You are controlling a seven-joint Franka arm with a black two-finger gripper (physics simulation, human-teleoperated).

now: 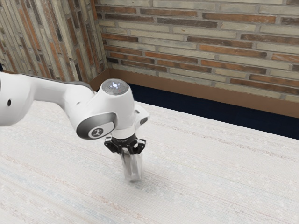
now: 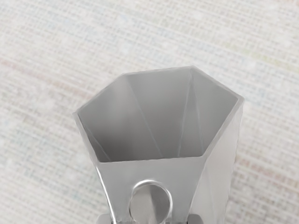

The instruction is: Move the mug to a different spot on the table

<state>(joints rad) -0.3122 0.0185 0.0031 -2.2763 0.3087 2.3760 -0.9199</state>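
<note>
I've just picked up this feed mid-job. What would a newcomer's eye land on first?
First, the white arm sweeping in from the exterior view's left, its black gripper set right on top of a pale grey mug over the light table. In the wrist view, the mug's angular, six-sided open mouth stands out, its ring handle on the hand's side. A brick wall backs the table.

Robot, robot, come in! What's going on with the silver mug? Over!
Gripper down at the mug's top. Mug upright, mid-table, open side up, handle toward the hand. Nothing in the way. Over.
</note>
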